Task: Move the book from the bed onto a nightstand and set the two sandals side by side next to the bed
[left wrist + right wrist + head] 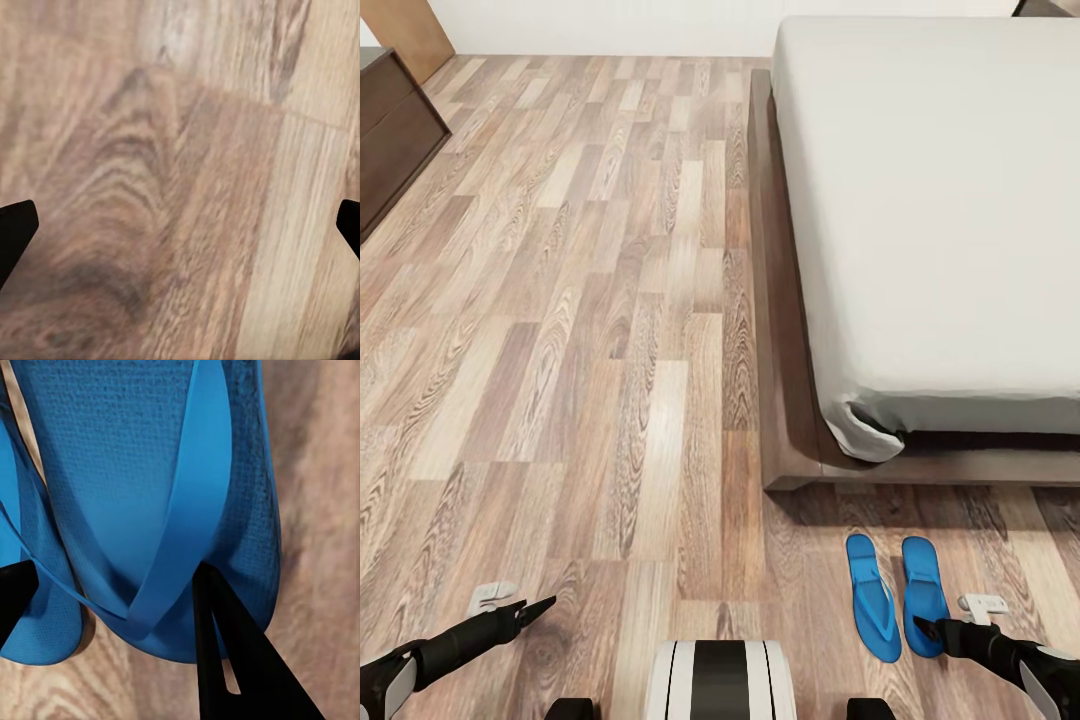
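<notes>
Right fingers straddle a sandal's strap; left fingers spread wide over bare floor.

The right fingers sit partly open with the strap between them, whether pinching it I cannot tell. The two sandals lie side by side, just apart, on the floor near the bed's foot corner. The left fingers hold nothing. A dark cabinet stands far left.

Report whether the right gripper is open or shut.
Open: the right gripper has its fingers spread around the thong strap of the sandal, which lies flat on the floor.
</notes>
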Controlling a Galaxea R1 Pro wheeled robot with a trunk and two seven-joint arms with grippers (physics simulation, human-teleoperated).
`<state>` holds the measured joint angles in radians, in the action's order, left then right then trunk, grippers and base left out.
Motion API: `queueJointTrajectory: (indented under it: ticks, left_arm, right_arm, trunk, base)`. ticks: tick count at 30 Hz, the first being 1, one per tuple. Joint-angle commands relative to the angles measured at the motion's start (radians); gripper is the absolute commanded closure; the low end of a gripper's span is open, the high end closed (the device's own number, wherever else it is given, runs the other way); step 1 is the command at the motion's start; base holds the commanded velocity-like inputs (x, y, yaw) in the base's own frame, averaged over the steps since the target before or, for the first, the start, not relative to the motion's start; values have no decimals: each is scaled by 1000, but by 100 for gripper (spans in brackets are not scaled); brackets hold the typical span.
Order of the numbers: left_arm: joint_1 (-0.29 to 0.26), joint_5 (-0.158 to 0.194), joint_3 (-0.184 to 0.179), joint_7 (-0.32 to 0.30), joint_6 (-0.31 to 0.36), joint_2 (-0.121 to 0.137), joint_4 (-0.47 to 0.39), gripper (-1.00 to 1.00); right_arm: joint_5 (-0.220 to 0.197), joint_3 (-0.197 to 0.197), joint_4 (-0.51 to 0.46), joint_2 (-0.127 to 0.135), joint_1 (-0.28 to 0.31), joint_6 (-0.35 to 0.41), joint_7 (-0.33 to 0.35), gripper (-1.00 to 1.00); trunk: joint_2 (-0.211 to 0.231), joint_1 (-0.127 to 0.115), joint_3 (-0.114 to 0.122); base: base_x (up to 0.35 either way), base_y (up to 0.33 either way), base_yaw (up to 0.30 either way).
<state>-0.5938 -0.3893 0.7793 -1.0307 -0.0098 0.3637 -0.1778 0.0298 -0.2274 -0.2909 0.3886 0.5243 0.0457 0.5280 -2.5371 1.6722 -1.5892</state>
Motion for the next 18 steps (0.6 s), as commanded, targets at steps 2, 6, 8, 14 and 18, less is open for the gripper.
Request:
queueJointTrajectory:
  ticks: [2,6,8,14,18]
  left_arm:
    - [0,-10,9,-4,-1,0,0,-100]
    - [0,-10,9,-3,-1,0,0,-100]
    - [-1,-10,9,-3,-1,0,0,-100]
    - [-1,-10,9,-3,-1,0,0,-100]
    - [0,-10,9,-3,-1,0,0,-100]
  right_arm:
    - [1,-9,-1,0,0,6,10,100]
    - [1,-9,-1,0,0,6,10,100]
    - [1,-9,-1,0,0,6,10,100]
    - [2,-9,-1,0,0,6,10,-100]
    - [1,-9,-1,0,0,6,10,-100]
  trunk:
    - [0,0,-1]
    - [0,0,-1]
    - [0,0,-1]
    - [0,0,-1]
    - [0,0,-1]
  base:
    - [0,0,0]
    - [0,0,0]
    - [0,0,0]
    - [0,0,0]
    - [0,0,0]
